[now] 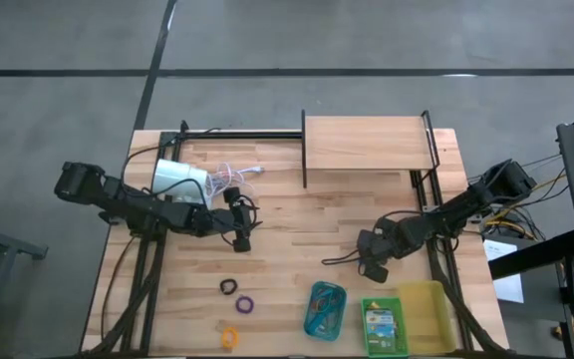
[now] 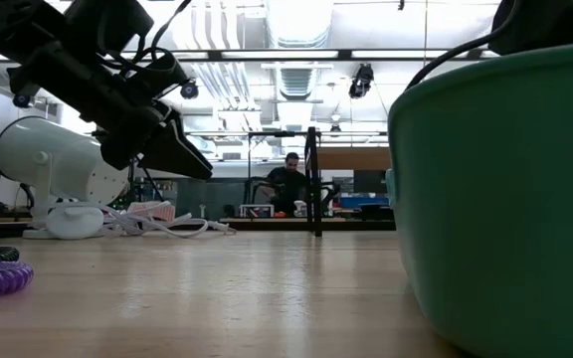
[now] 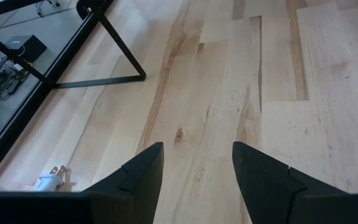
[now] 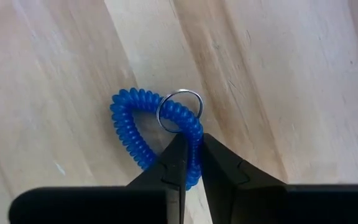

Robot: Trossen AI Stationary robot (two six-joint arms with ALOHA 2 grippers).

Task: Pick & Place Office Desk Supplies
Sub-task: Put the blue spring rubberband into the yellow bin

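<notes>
The right pincer [image 4: 191, 163] pinches the blue coil loop [image 4: 143, 132] lying on the wooden surface [image 4: 278, 74], its metal ring [image 4: 179, 111] just ahead; the left pincer [image 3: 197, 177] hovers open.

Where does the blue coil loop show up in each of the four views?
High view: not discernible; the right gripper covers its spot, left of the yellow tray.
Low view: not in it; the teal tray fills the right side.
Left wrist view: not in it, mostly bare table.
Right wrist view: the blue coil loop, centre, pinched between the right gripper's fingers.
Shared landmark: the wooden tabletop planks.
</notes>
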